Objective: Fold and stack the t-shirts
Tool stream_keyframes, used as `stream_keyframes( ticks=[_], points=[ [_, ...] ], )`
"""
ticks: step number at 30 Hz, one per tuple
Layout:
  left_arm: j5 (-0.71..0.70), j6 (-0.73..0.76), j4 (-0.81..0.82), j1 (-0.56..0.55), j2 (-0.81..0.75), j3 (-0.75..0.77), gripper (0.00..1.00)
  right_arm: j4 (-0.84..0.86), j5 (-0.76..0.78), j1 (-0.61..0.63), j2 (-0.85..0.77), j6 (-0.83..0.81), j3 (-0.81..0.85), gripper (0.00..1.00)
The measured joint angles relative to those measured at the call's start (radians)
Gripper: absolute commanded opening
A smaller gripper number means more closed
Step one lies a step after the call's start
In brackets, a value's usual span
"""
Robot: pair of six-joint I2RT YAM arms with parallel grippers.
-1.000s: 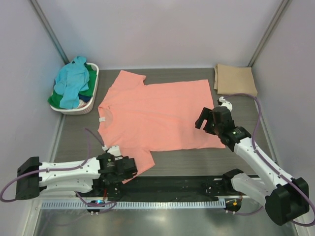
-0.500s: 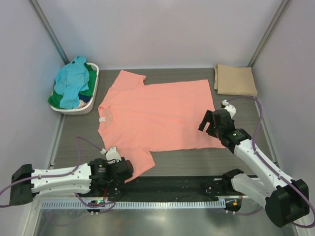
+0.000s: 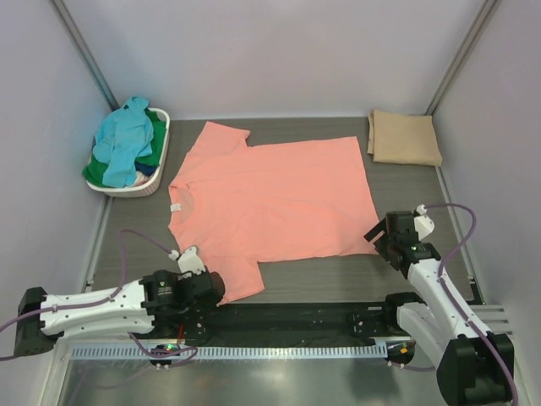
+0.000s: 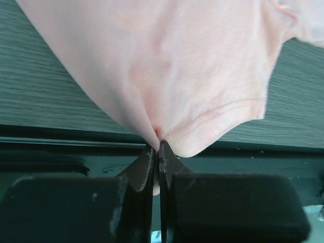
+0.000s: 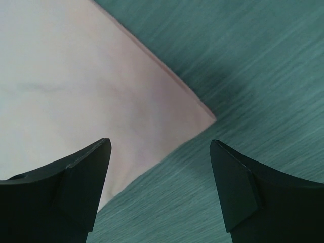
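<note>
salmon-pink t-shirt (image 3: pixel 270 199) edge clamped, hidden in left end effector (image 4: pixel 156 147), right end effector (image 5: pixel 159 152) wide

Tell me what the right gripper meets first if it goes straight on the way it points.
Probably the hem corner of the salmon-pink t-shirt, flat on the table, framed by the open right gripper; depth is unclear.

Four shirts can be counted: one pink shirt (image 3: pixel 270 199), one tan shirt (image 3: pixel 404 138), one blue shirt (image 3: pixel 122 139) and one green shirt (image 3: pixel 98 173). One basket (image 3: pixel 139 189). Two arms: left arm (image 3: pixel 93 306), right arm (image 3: pixel 441 292). Two grippers: left gripper (image 4: pixel 156 152), right gripper (image 5: pixel 159 147).
</note>
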Motion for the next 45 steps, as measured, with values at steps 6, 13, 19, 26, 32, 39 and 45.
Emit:
stream_keyframes(
  ticks=[6, 13, 19, 26, 32, 39, 45],
  points=[
    [-0.039, 0.020, -0.088, 0.000, -0.147, 0.009, 0.00, 0.055, -0.023, -0.056, 0.064, 0.057, -0.080, 0.66],
    [-0.058, 0.046, -0.140, 0.000, -0.187, 0.009, 0.00, 0.148, -0.037, -0.060, 0.118, 0.065, -0.099, 0.10],
    [-0.072, 0.072, -0.183, 0.000, -0.098, 0.097, 0.00, 0.127, -0.067, -0.060, 0.053, 0.068, -0.116, 0.01],
    [-0.113, 0.126, -0.306, 0.000, 0.045, 0.396, 0.00, -0.059, -0.106, -0.060, -0.145, 0.068, -0.039, 0.01],
    [-0.148, 0.266, -0.356, 0.081, 0.166, 0.548, 0.00, -0.135, -0.127, -0.060, -0.217, 0.058, 0.057, 0.01],
    [-0.090, 0.591, -0.269, 0.450, 0.270, 0.643, 0.00, -0.094, -0.165, -0.060, 0.038, 0.002, 0.178, 0.01],
    [0.016, 0.852, -0.152, 0.728, 0.439, 0.751, 0.00, -0.003, -0.166, -0.060, 0.249, -0.048, 0.305, 0.01]
  ],
)
